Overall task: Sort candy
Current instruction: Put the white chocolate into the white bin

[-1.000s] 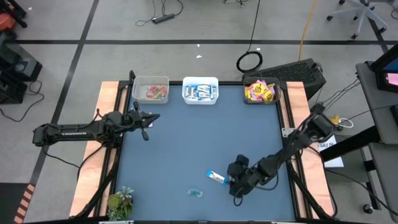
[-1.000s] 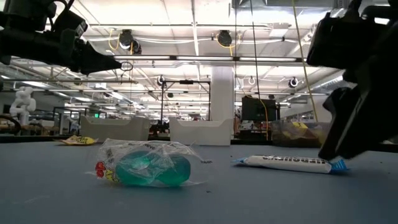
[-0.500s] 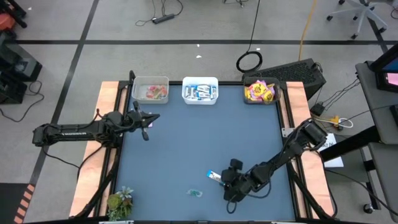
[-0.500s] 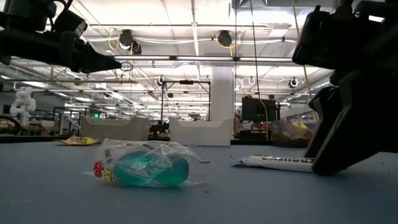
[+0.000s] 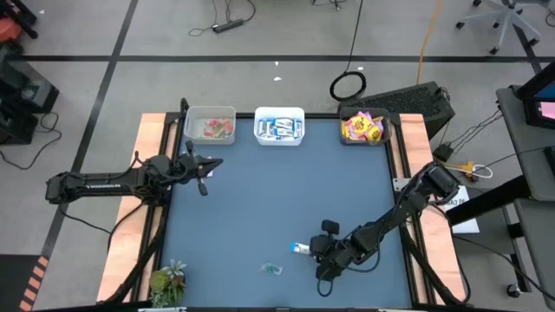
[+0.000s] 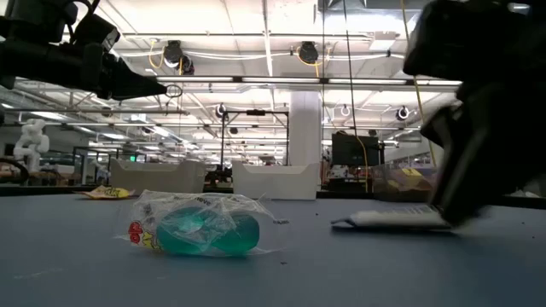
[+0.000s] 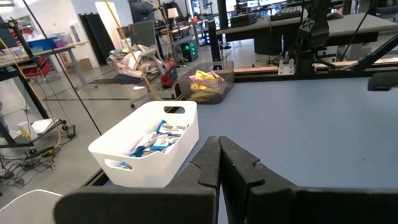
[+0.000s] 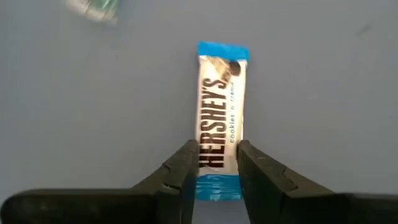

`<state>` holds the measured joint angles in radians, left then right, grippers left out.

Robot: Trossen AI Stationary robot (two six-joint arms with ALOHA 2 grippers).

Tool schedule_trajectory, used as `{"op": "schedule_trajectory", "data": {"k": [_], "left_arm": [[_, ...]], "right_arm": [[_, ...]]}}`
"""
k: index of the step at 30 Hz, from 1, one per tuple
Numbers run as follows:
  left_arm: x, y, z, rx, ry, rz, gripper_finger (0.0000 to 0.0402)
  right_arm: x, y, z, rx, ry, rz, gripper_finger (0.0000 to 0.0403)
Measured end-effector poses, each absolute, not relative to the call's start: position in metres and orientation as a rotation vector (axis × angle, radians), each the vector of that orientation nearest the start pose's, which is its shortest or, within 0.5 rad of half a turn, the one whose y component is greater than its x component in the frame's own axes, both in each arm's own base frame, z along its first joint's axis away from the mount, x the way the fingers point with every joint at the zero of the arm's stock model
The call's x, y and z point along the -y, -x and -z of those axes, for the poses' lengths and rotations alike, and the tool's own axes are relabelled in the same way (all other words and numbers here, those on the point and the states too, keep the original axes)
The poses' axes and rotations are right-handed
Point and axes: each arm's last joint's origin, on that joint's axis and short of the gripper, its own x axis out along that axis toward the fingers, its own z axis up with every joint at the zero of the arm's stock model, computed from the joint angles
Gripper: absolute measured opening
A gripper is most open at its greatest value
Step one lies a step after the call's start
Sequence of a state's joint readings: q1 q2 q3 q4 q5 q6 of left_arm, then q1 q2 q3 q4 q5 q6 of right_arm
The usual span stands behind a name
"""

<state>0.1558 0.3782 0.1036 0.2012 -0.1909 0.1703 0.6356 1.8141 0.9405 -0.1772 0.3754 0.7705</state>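
Straddling the blue-and-white bar [image 8: 220,118], right gripper [image 8: 217,163] sits near green candy [image 5: 273,269]; left gripper [image 7: 219,163], apparently closed, waits.

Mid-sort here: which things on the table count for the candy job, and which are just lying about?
For the job:
- blue-and-white bar, between the right gripper fingers
- green wrapped candy, loose on the table
- clear bin of red/pink pieces
- white bin of bars
- bin of yellow packets

Lying about:
- leafy plant at the table's near left corner
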Motion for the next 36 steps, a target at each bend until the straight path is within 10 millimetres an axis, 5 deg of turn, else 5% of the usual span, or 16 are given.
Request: {"op": "schedule_trajectory", "data": {"k": [9,22,28,36], "left_arm": [[-0.024,-0.120,-0.185,-0.101,-0.166,-0.339,0.0007],[-0.024,-0.120,-0.185,-0.099,-0.138,-0.337,0.0007],[-0.024,-0.120,-0.184,-0.108,-0.136,-0.336,0.0007],[-0.024,-0.120,-0.184,-0.104,-0.111,-0.336,0.0007]], "right_arm": [[-0.150,-0.290,-0.162,-0.861,-0.101,0.152,0.0077],[-0.053,-0.318,-0.184,-0.841,-0.004,0.218,0.0016],[-0.072,-0.312,-0.181,-0.909,-0.064,0.053,0.0042],[-0.107,-0.305,-0.163,-0.985,-0.148,0.026,0.0155]]}}
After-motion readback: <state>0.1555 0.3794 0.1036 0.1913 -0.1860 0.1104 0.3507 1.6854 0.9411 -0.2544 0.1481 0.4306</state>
